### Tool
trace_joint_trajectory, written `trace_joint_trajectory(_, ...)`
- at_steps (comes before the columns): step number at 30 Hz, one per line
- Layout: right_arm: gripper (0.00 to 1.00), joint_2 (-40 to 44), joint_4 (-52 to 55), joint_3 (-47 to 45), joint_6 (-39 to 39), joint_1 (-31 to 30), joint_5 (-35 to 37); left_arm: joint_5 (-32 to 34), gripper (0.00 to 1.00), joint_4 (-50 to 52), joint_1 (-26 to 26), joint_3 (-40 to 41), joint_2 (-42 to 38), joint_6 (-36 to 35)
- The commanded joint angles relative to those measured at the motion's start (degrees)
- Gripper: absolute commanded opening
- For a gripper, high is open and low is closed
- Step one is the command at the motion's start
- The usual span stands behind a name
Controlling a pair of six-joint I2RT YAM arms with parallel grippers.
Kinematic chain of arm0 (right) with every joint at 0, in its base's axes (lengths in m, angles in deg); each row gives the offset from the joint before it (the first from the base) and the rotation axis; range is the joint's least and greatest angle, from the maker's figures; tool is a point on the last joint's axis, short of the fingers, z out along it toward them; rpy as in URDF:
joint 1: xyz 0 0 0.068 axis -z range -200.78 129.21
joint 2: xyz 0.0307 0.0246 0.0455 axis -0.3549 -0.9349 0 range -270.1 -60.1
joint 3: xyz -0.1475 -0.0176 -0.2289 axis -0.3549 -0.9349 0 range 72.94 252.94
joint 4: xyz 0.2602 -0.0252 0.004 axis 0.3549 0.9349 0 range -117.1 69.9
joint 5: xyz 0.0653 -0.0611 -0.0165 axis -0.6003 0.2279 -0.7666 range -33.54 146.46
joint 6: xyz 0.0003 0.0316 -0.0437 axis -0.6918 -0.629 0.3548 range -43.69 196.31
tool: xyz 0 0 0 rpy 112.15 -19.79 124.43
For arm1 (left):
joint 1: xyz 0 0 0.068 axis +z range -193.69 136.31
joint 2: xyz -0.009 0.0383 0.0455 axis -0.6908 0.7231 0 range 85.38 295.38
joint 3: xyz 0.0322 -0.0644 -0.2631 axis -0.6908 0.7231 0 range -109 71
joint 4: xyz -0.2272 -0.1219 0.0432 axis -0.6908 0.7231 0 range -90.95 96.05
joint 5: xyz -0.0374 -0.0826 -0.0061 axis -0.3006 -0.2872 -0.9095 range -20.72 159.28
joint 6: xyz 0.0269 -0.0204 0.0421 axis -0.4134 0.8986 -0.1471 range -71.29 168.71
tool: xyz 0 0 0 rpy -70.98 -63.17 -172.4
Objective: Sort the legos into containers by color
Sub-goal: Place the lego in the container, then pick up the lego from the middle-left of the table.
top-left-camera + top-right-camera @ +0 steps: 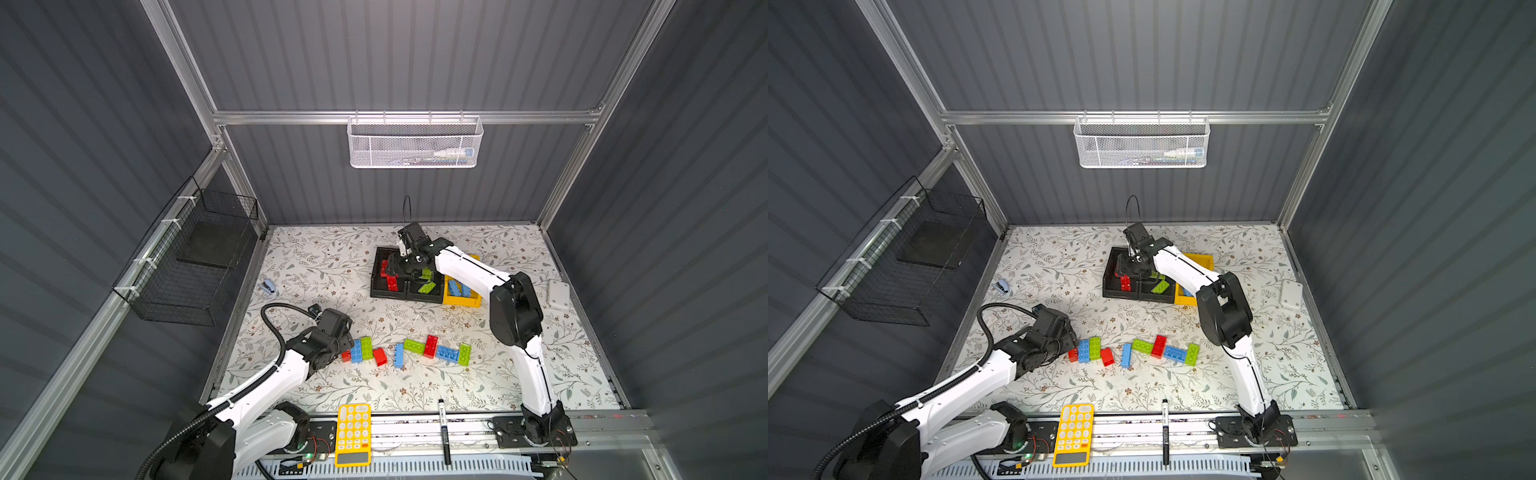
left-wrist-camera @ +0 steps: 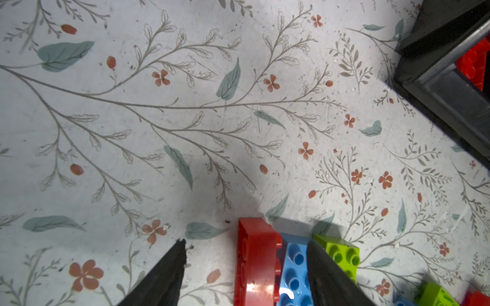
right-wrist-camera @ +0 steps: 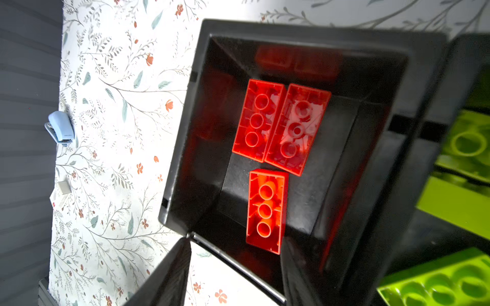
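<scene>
The right gripper [image 3: 236,246] hung over a black bin [image 3: 305,27], its jaws parted with nothing gripped between them. Three red bricks [image 3: 266,210] showed inside that bin, hollow sides up. Two were side by side and touching, and the third was apart from them, nearer the jaws. Just beside it stood a second black bin [image 1: 424,297] holding at least two green bricks [image 1: 427,286]. Next to that stood a yellow bin [image 1: 461,301] with blue bricks [image 1: 454,286], though the arm hid too many for me to count. That made three bins in a row at the back of the table [image 1: 324,257].

The left gripper [image 2: 245,243] sat low over the table, well apart from the bins, jaws spread wide and holding nothing. A loose red brick [image 2: 257,265] and part of a blue brick [image 2: 294,267] lay between its fingers. One fingertip [image 2: 326,270] was over the seam between that blue brick and a green brick [image 2: 344,254].

In both top views nine loose bricks [image 1: 399,355] lay in a ragged line across the middle of the table: three red, three blue, three green.

Farther out I saw one stapler [image 1: 268,286] near the left edge and one white block [image 1: 558,294] near the right. One yellow calculator [image 1: 353,434] and one marker [image 1: 444,432] lay at the front rail. Two baskets hung on the walls, a white basket [image 1: 413,141] and a black wire basket [image 1: 199,257].
</scene>
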Motion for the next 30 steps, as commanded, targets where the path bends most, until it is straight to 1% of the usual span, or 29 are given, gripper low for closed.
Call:
trace_joint_trajectory(1,0.57,5.1,0.8,-1.4,0.7,0.3,1.7,-1.1,0.72,-1.0,0.1,1.2,0.4,1.6)
trace_joint_trajectory(7,0.57,10.3,-0.9,-6.9,0.1,1.7,3.1,-2.7,0.71,-2.7,0.1,1.8,2.3,2.3)
trace_joint_trajectory(9,0.57,11.6,-1.5,-8.7,-0.1,2.1,3.5,-3.1,0.69,-3.3,0.1,1.8,3.0,2.3)
trace_joint_trajectory(14,0.57,13.9,-2.5,-12.6,-0.9,3.6,4.0,-3.8,0.56,-3.8,0.1,2.2,4.5,2.5)
trace_joint_trajectory(19,0.57,15.4,-3.3,-15.2,-1.5,4.2,4.2,-3.7,0.47,-3.7,0.2,2.9,4.3,2.6)
trace_joint_trajectory(21,0.57,15.7,-3.4,-15.9,-1.5,4.5,4.2,-3.5,0.45,-3.6,0.2,3.1,4.2,2.7)
trace_joint_trajectory(25,0.57,16.8,-3.4,-17.5,-1.8,5.1,4.4,-3.7,0.33,-3.9,0.2,3.0,4.6,2.3)
trace_joint_trajectory(30,0.57,19.2,-3.8,-20.6,-2.2,6.4,5.0,-3.4,0.23,-4.4,0.2,2.6,5.2,1.3)
